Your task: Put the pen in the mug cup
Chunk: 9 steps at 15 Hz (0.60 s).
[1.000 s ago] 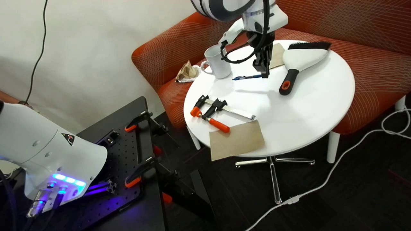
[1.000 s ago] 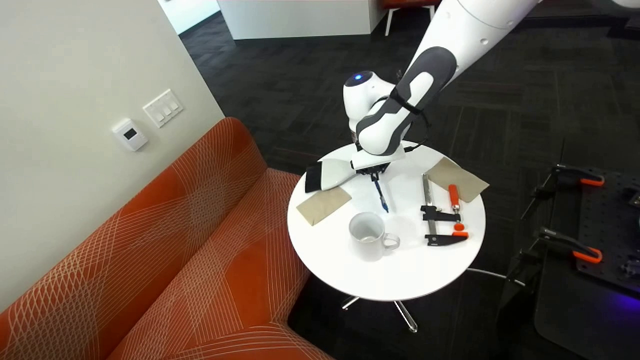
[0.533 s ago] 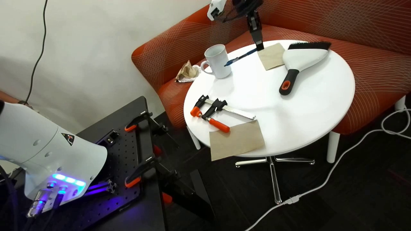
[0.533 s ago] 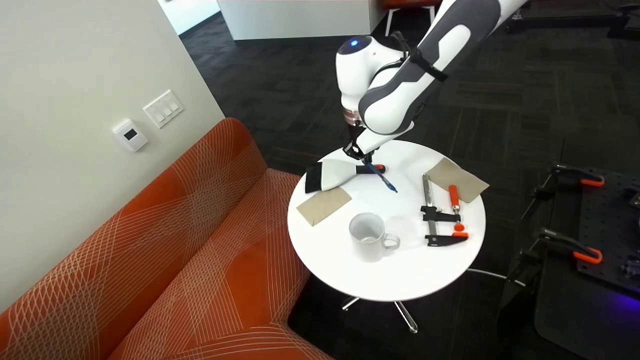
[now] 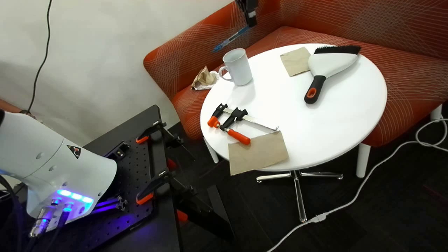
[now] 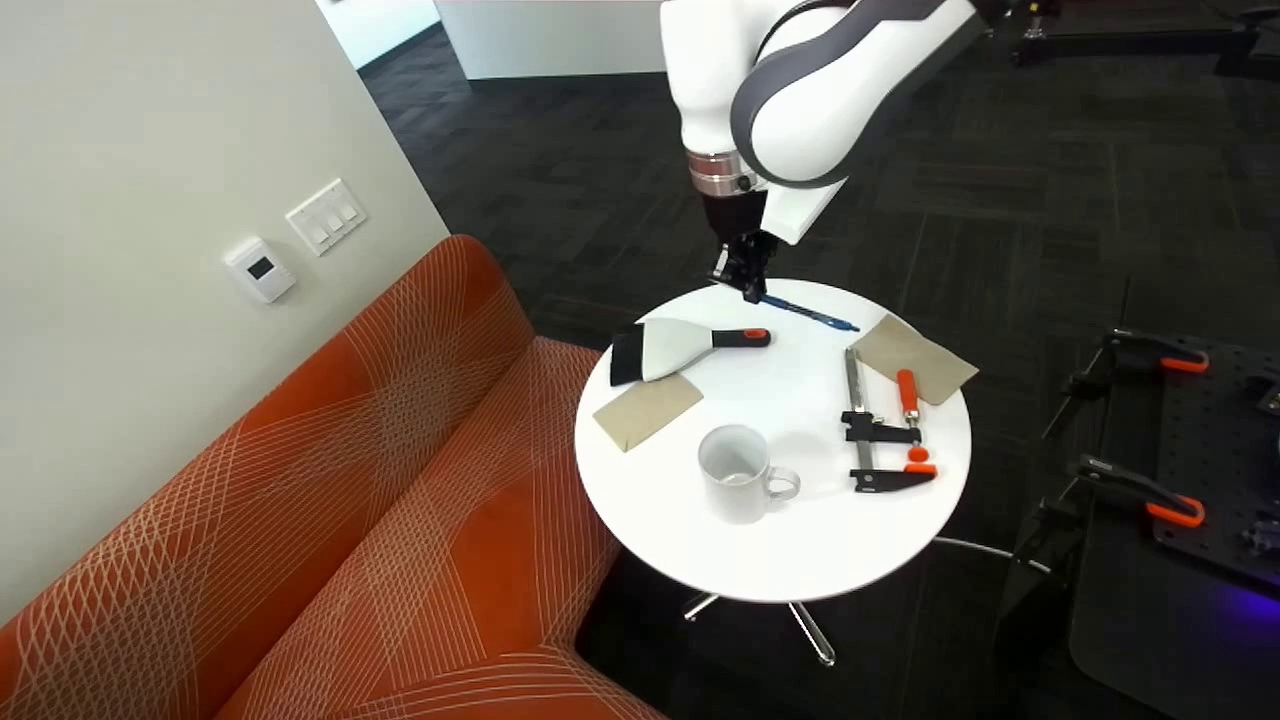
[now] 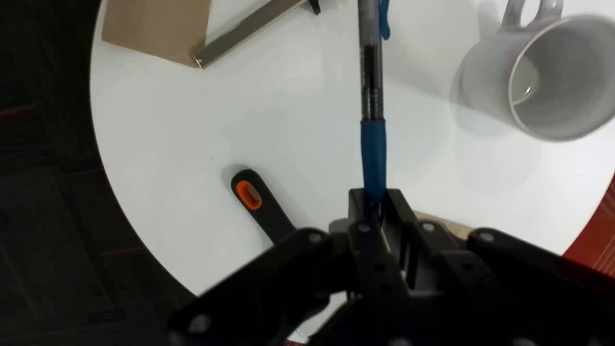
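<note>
The pen is a slim blue stick with a clear barrel; it shows in both exterior views (image 5: 231, 39) (image 6: 808, 314) and in the wrist view (image 7: 373, 154). My gripper (image 7: 377, 199) is shut on its blue grip end; the clip end sticks out sideways, tilted slightly. The gripper shows in both exterior views (image 5: 252, 25) (image 6: 752, 297), well above the table. The white mug cup (image 5: 238, 68) stands upright on the table, handle to one side, apart from the pen. It also shows in an exterior view (image 6: 738, 490) and, mouth visible, at the right of the wrist view (image 7: 490, 86).
The round white table (image 5: 315, 126) bears a bar clamp with orange handle (image 5: 239, 136), brown paper pieces (image 5: 259, 153) (image 5: 295, 61) and a white brush with black handle (image 5: 330, 64). An orange couch (image 6: 400, 540) curves round it. Crumpled paper (image 5: 204, 78) lies on the couch.
My gripper has risen from low over the table, carrying the pen up with it. The pen's free end has swung toward the clamp side in an exterior view. The mug has not moved.
</note>
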Tool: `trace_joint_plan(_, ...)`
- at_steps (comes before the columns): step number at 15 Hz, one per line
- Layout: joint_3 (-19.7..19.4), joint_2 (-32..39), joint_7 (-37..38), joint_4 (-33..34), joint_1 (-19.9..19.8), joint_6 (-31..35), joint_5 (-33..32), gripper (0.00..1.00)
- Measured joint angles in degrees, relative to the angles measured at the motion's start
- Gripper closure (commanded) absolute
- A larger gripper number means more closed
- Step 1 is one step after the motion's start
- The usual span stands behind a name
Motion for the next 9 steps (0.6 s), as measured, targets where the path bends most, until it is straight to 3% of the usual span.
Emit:
trace_joint_plan(3, 2.3, -3.6, -8.0, -0.9, -0.4, -4.5, -0.1, 0.97)
trace_joint_plan(4, 3.2, -4.3, -11.0, -1.1, -0.8, -5.1, 0.1, 0.88)
trace_joint_plan(9, 3.6, -4.1, -11.1, -1.1, -1.1, -5.2, 0.1, 0.88)
